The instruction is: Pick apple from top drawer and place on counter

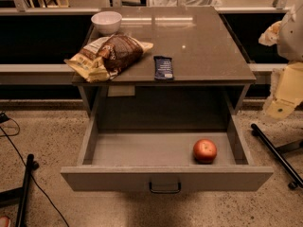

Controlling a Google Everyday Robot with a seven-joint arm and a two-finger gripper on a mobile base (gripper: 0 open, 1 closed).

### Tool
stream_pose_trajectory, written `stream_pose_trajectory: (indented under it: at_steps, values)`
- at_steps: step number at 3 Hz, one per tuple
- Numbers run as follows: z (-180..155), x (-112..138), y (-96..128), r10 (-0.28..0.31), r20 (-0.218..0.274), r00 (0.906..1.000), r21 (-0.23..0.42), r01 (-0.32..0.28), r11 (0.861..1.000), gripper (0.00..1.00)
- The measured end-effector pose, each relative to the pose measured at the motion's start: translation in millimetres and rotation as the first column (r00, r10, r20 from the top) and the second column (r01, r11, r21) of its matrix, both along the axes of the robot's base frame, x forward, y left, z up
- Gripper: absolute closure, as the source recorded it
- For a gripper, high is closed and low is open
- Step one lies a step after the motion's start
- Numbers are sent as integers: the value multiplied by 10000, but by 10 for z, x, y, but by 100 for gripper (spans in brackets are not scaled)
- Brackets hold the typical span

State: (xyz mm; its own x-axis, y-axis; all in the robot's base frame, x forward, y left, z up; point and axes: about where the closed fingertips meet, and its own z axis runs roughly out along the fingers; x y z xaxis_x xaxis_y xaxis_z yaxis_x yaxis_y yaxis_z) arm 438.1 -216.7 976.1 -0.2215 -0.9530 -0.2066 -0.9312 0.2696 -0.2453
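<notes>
The top drawer is pulled fully open below the counter, its dark handle at the centre of the front. The apple, small and red-orange, lies inside on the drawer floor near the front right corner. My gripper hangs at the right edge of the view, outside the drawer's right wall and level with the counter's front edge. It is well apart from the apple and nothing shows in it.
On the counter stand a white bowl at the back left, a bag of chips at the front left and a dark blue snack bar at the front middle. Dark stand legs and cables lie on the speckled floor on both sides.
</notes>
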Motion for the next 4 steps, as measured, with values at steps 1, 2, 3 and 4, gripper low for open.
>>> stream_pose_trajectory:
  at_steps: [1, 2, 3, 4]
  values:
    - [0, 0, 0, 1, 0, 10000, 2, -1, 10000, 0]
    - [-86, 38, 42, 130, -149, 9998, 338, -125, 9994, 0]
    - [-628, 293, 183, 161, -317, 9994, 928, -131, 9956, 0]
    - [-1722, 439, 458, 209, -558, 9982, 1153, -143, 9932, 0]
